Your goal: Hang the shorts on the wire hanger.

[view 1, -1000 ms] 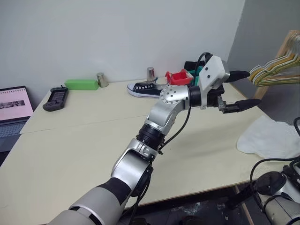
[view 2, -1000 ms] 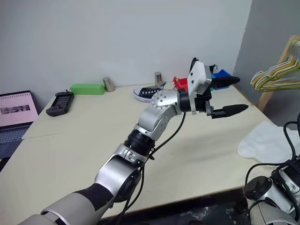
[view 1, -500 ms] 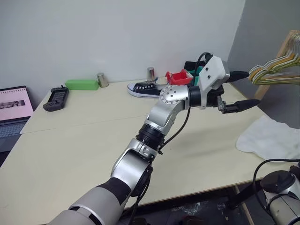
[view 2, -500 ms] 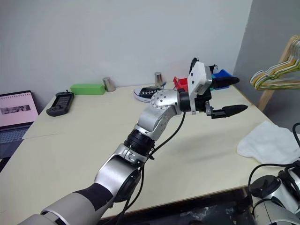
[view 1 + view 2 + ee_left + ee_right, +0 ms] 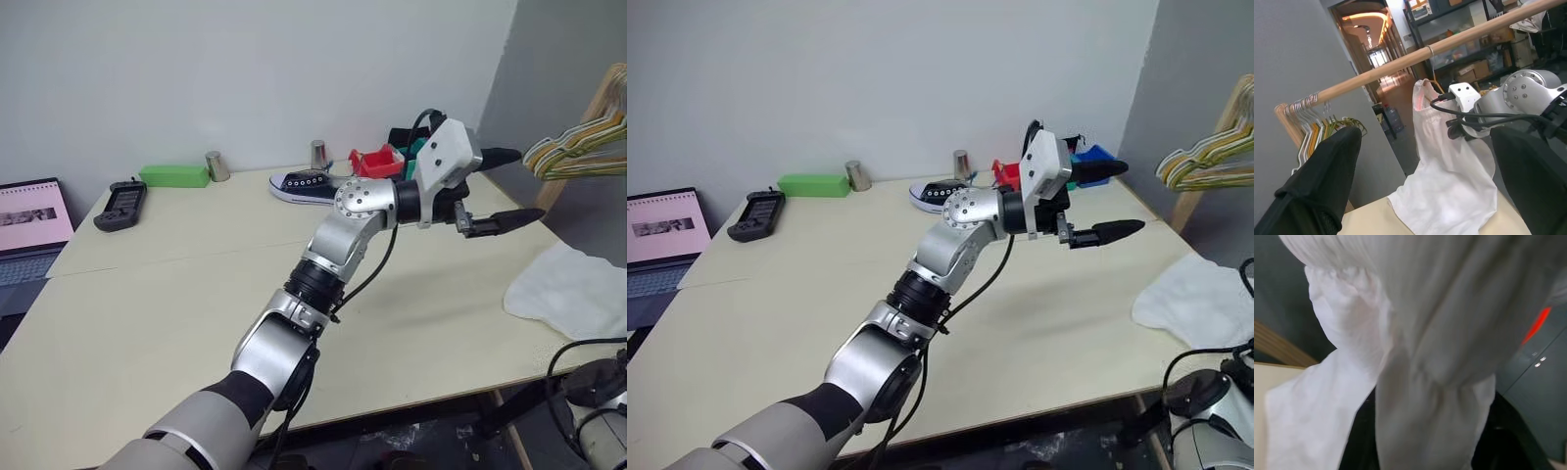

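Black left tool (image 5: 527,183): spread wide, empty, well short of the wooden rod (image 5: 1376,73).
Right tool (image 5: 1462,115): below the rod, draped in the shorts (image 5: 1449,181); grip cannot tell.
Risk: a loose grip could let the cloth slide off the wire hanger (image 5: 1429,50) before it catches.
Shorts look: white, soft, wrinkled, gathered waistband.
Shorts place: top just under the rod, rest trailing onto the bench (image 5: 147,294).

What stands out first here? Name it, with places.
The left gripper, jaws wide open, hangs above the table's far right side, pointing at the pale hangers on a wooden rail. Below them, the white shorts drape over the table's right edge, one end lifted at the right gripper.
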`<state>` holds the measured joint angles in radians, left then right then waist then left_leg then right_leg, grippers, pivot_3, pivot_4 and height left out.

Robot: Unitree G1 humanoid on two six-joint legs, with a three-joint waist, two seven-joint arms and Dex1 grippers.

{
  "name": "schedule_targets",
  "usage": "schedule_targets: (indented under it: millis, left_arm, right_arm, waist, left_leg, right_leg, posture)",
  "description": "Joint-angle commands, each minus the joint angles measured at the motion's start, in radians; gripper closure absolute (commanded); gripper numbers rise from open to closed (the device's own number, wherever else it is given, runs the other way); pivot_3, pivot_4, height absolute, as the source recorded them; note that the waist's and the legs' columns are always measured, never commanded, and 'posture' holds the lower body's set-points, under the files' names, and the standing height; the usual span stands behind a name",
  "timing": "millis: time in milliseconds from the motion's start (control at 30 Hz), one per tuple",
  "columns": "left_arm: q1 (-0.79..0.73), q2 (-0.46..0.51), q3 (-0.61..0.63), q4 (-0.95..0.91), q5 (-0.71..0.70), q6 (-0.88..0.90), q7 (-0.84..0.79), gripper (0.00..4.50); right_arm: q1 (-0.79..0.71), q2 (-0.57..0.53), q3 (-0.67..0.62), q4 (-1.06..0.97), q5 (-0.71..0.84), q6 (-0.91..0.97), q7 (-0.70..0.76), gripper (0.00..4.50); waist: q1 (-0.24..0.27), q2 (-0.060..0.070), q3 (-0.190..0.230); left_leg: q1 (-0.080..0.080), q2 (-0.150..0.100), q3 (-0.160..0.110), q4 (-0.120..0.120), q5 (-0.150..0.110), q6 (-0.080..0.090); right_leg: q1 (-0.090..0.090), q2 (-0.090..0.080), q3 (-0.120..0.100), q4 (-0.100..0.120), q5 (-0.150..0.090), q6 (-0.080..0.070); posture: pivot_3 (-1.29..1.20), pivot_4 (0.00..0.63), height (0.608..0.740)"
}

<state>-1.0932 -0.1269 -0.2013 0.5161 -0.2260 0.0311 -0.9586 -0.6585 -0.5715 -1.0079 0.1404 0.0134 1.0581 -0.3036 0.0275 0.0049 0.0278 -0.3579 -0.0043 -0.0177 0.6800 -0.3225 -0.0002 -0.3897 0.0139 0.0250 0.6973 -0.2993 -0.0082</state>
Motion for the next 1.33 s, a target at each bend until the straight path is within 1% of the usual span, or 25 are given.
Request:
schedule_targets:
  millis: [33,133,267,300,467,533,567,633,733,800,933,1067,1200,1300,1333]
  left_arm:
    - [-0.01,0.004,0.011,-0.031,0.003,-0.021,0.021,0.0]
    - [-0.006,0.007,0.01,-0.035,0.003,-0.02,0.023,0.0]
    - [-0.001,0.015,0.008,-0.031,0.007,-0.022,0.022,0.0]
    - [-0.001,0.017,0.01,-0.03,0.006,-0.021,0.021,0.0]
    - [-0.002,0.031,0.017,-0.025,0.002,-0.016,0.021,0.0]
    - [0.003,0.038,0.02,-0.03,0.0,-0.012,0.022,0.0]
    - [0.008,0.045,0.025,-0.034,-0.002,-0.005,0.026,0.0]
    - [0.024,0.063,0.034,-0.046,-0.005,0.011,0.034,0.0]
    - [0.064,0.099,0.058,-0.085,-0.022,0.054,0.054,0.0]
    - [0.098,0.128,0.079,-0.121,-0.034,0.092,0.074,0.0]
    - [0.203,0.21,0.143,-0.196,-0.02,0.172,0.185,0.0]
    - [0.29,0.264,0.229,-0.235,0.017,0.242,0.394,0.0]
    - [0.381,0.287,0.268,-0.264,0.051,0.303,0.546,0.0]
    - [0.428,0.29,0.285,-0.295,0.052,0.323,0.6,0.0]
    - [0.446,0.284,0.303,-0.313,0.038,0.339,0.624,0.0]
  right_arm:
    - [0.04,0.022,0.106,-0.173,-0.04,0.004,-0.036,1.73]
    - [0.066,0.041,0.164,-0.268,-0.069,0.021,-0.055,0.96]
    - [0.071,0.053,0.234,-0.385,-0.106,0.05,-0.073,0.07]
    - [0.069,0.061,0.247,-0.412,-0.113,0.063,-0.078,0.01]
    - [0.058,0.12,0.346,-0.564,-0.197,0.116,-0.142,0.01]
    - [0.064,0.126,0.4,-0.597,-0.222,0.098,-0.145,0.01]
    - [0.07,0.125,0.447,-0.61,-0.232,0.074,-0.136,0.01]
    - [0.068,0.143,0.533,-0.624,-0.219,0.01,-0.099,0.01]
    - [0.075,0.171,0.667,-0.586,-0.167,-0.06,0.016,0.01]
    - [0.085,0.199,0.718,-0.557,-0.14,-0.085,0.07,0.01]
    - [0.098,0.279,0.783,-0.435,-0.073,-0.152,0.165,0.01]
    - [0.085,0.33,0.864,-0.326,-0.043,-0.248,0.24,0.01]
    - [0.076,0.378,0.928,-0.241,-0.032,-0.327,0.291,0.01]
    - [0.081,0.401,0.947,-0.209,-0.032,-0.368,0.296,0.01]
    - [0.085,0.408,0.952,-0.197,-0.028,-0.381,0.301,0.01]
  waist:
    - [-0.001,0.0,0.0]
    - [-0.001,0.0,0.0]
    - [-0.001,0.0,0.0]
    - [-0.001,0.0,0.0]
    - [-0.002,0.0,0.0]
    - [-0.001,0.0,0.0]
    - [-0.001,0.0,0.0]
    - [-0.004,0.0,0.0]
    - [-0.008,-0.002,0.001]
    - [-0.007,-0.002,0.002]
    - [-0.001,-0.005,0.003]
    - [0.026,-0.01,0.006]
    - [0.065,-0.016,0.009]
    - [0.109,-0.019,0.01]
    - [0.109,-0.019,0.01]
  left_leg:
    - [0.0,0.0,0.0,0.0,0.0,0.0]
    - [0.0,0.0,0.0,0.0,0.0,0.0]
    - [0.001,-0.001,0.0,0.0,0.0,0.0]
    - [0.001,-0.001,0.0,0.0,0.0,0.0]
    - [0.001,-0.001,-0.001,0.0,0.0,0.0]
    - [0.001,-0.001,-0.003,-0.001,0.0,0.0]
    - [0.001,-0.001,-0.003,-0.001,0.0,0.0]
    - [0.001,-0.001,-0.002,-0.001,0.0,0.0]
    - [0.005,-0.003,-0.006,-0.002,0.0,0.0]
    - [0.007,-0.003,-0.006,-0.002,0.0,0.0]
    - [0.01,-0.002,-0.007,-0.003,0.0,0.0]
    - [0.011,-0.002,-0.008,-0.002,0.0,0.0]
    - [0.01,-0.003,-0.009,-0.002,0.0,-0.001]
    - [0.009,-0.003,-0.01,-0.002,0.0,-0.001]
    - [0.008,-0.003,-0.01,-0.002,0.0,-0.001]
  right_leg:
    - [0.0,0.0,0.0,0.0,0.0,0.0]
    - [0.0,0.0,0.001,0.0,0.0,0.0]
    - [0.0,0.0,0.001,0.0,-0.001,0.003]
    - [0.0,0.0,0.001,0.0,-0.001,0.003]
    - [-0.001,0.001,0.004,0.0,-0.001,0.003]
    - [-0.001,0.001,0.004,0.0,-0.001,0.003]
    - [-0.001,0.0,0.005,0.0,-0.001,0.004]
    - [-0.001,0.0,0.006,0.0,-0.001,0.005]
    - [-0.001,0.002,0.015,0.0,-0.001,0.008]
    - [-0.001,0.003,0.016,0.0,-0.001,0.009]
    - [0.0,0.003,0.016,0.001,0.001,0.007]
    - [-0.001,-0.001,0.015,0.001,0.001,0.006]
    - [-0.002,-0.002,0.014,0.0,0.002,0.006]
    - [-0.003,-0.003,0.014,0.001,0.002,0.006]
    - [-0.003,-0.003,0.014,0.001,0.002,0.006]
  posture:
    - [0.13,0.0,0.74]
    - [0.13,0.0,0.74]
    - [0.13,0.0,0.74]
    - [0.12,0.0,0.74]
    - [0.12,0.0,0.74]
    - [0.12,0.0,0.74]
    - [0.12,0.0,0.74]
    - [0.12,0.0,0.74]
    - [0.14,0.0,0.74]
    - [0.17,0.0,0.74]
    - [0.21,0.0,0.74]
    - [0.29,0.0,0.74]
    - [0.35,0.0,0.74]
    - [0.38,0.0,0.74]
    - [0.38,0.0,0.74]
